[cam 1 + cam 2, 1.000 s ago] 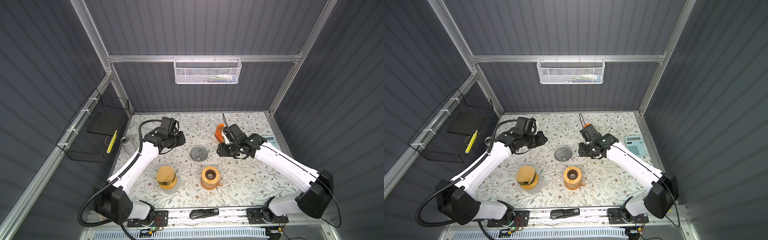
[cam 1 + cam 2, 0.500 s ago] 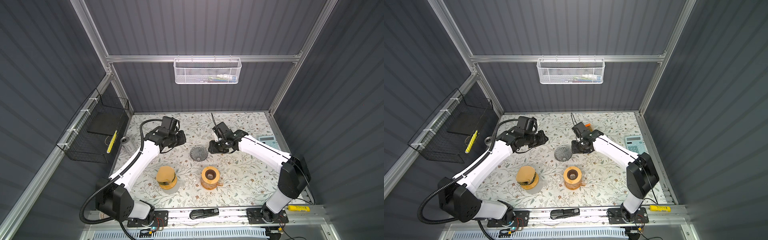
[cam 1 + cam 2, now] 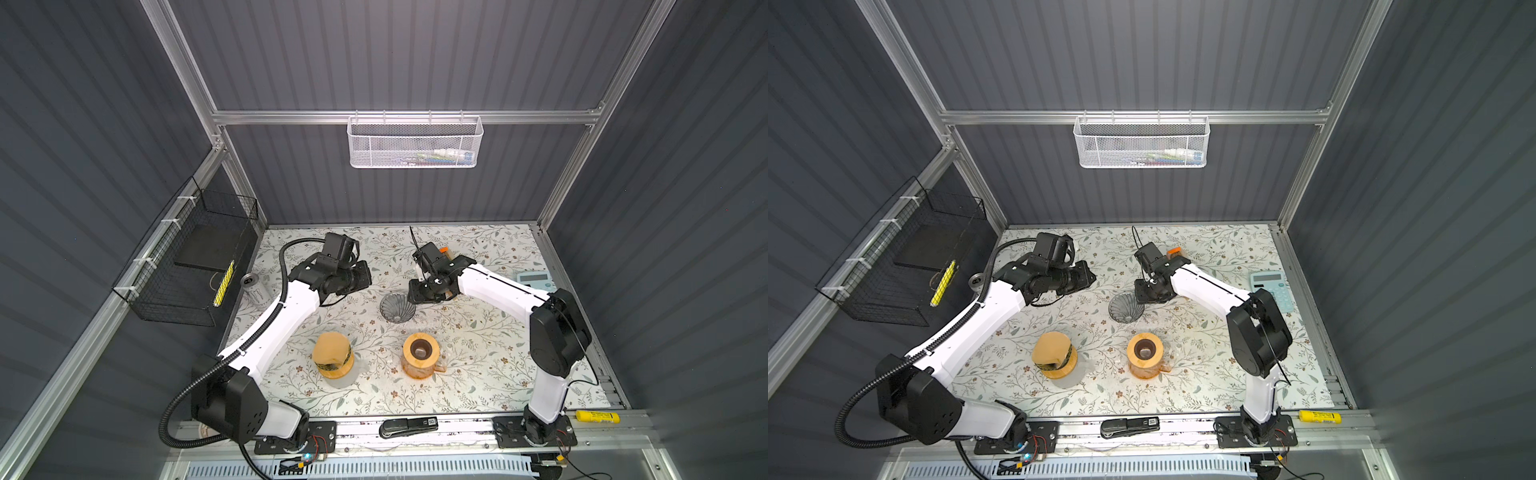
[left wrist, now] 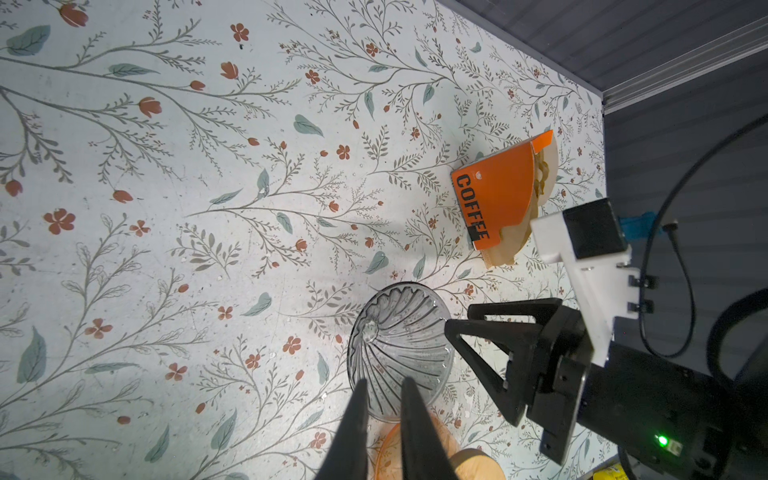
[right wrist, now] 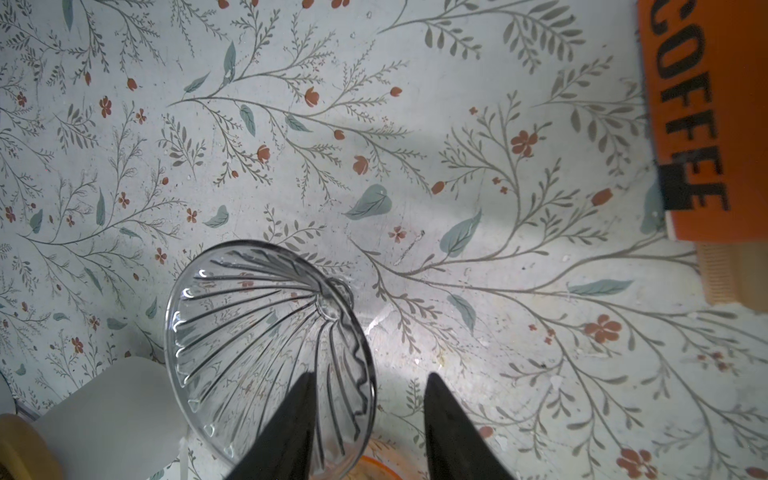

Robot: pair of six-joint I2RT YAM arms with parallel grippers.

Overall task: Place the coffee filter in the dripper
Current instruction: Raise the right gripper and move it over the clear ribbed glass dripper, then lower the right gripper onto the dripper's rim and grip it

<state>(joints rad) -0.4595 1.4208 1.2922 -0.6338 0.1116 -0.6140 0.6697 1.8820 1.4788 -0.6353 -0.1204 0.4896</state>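
Observation:
The dripper (image 3: 397, 306) (image 3: 1126, 306), a clear ribbed glass cone, stands upright mid-table. My right gripper (image 3: 415, 293) (image 5: 371, 386) is open and low at its right. The dripper's (image 5: 249, 316) rim stands between the jaws, one finger over the cone's inside and one outside. The coffee filter (image 3: 444, 249) (image 4: 498, 199), brown papers in an orange "COFFEE" pack, lies behind the right wrist. My left gripper (image 3: 365, 276) (image 4: 384, 384) hovers left of the dripper (image 4: 399, 332), fingers almost together with nothing between them.
A wood-topped canister (image 3: 332, 355) and an orange mug (image 3: 420, 355) stand in front of the dripper. A calculator (image 3: 536, 280) lies at the right edge and a can (image 3: 253, 286) at the left. A stapler (image 3: 409, 427) and a yellow marker (image 3: 596, 415) rest on the front rail.
My right arm has swung left from beside the filter pack to the dripper's rim, and its jaws have narrowed. The left arm has hardly moved.

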